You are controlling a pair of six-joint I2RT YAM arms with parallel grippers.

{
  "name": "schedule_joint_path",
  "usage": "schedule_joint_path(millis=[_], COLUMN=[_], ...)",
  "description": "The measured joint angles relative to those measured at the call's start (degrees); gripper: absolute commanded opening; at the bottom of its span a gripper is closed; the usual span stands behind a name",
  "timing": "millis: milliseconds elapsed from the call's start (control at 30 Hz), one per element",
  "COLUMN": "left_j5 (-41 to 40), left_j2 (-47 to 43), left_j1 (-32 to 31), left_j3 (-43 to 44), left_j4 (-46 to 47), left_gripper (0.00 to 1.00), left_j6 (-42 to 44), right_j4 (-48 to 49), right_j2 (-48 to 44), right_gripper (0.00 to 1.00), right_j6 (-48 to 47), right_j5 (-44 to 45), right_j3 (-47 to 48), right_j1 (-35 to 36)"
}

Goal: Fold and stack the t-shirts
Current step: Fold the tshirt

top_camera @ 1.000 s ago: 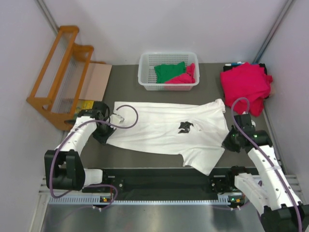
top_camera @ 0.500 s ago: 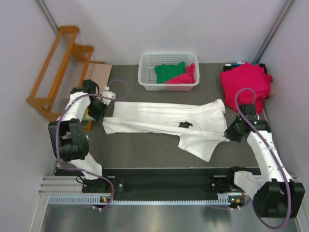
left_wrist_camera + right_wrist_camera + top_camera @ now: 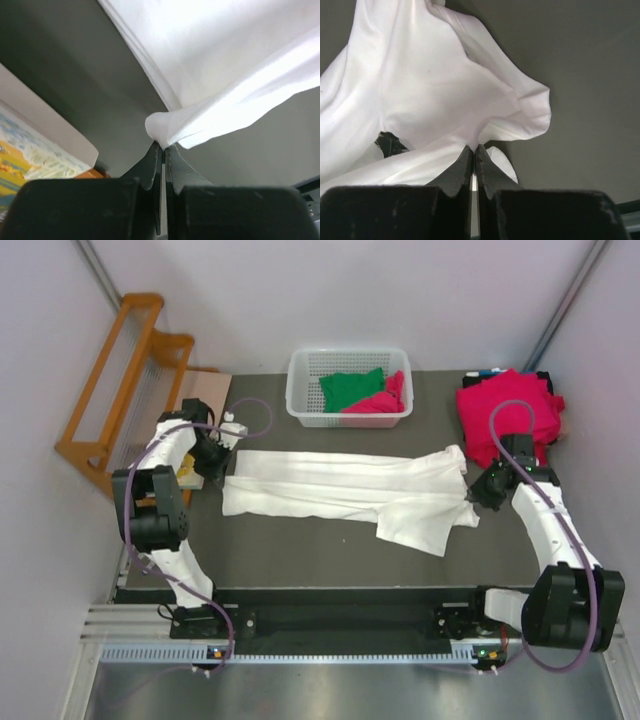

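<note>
No writing, number or brand can be read in any view; the black print (image 3: 390, 144) on the white t-shirt (image 3: 340, 495) shows only as a creased scrap, no letters; the yellow-and-blue printed sheet (image 3: 27, 155) is too blurred.

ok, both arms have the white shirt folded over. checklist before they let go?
1. Left gripper shut on the white shirt: ok.
2. Right gripper shut on the shirt: ok.
3. Cloth down on the table at both pinches: not ok, both still held up.
4. Near edge straight: not ok, a flap juts out on the right arm's side.
5. Clear of the basket: ok.
6. Clear of the pink pile: cannot tell, the shirt's corner is very close.
</note>
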Motion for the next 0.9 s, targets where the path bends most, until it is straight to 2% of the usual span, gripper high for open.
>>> schedule_joint_path(millis=[333,633,900], left_j5=[-0.39,-1.36,-2.08], left_j2=[3.74,7.23,7.93], left_j1=[-3.82,-4.13,-4.42], left_j3=[4.48,6.21,6.21], left_j4=[1.38,3.58,5.22], left_gripper=[0.00,0.00,0.00], left_j6=[-2.47,-3.98,-4.28], right_j4=[5.40,8.79,11.82], right_j2=[8.00,13.55,22.05], right_gripper=[0.00,0.00,0.00], right_j6=[0.00,1.07,3.13], right_j5=[0.07,0.02,-1.40], right_j3=[2.29,3.23,9.16], right_j1=[-0.61,-1.42,-2.34])
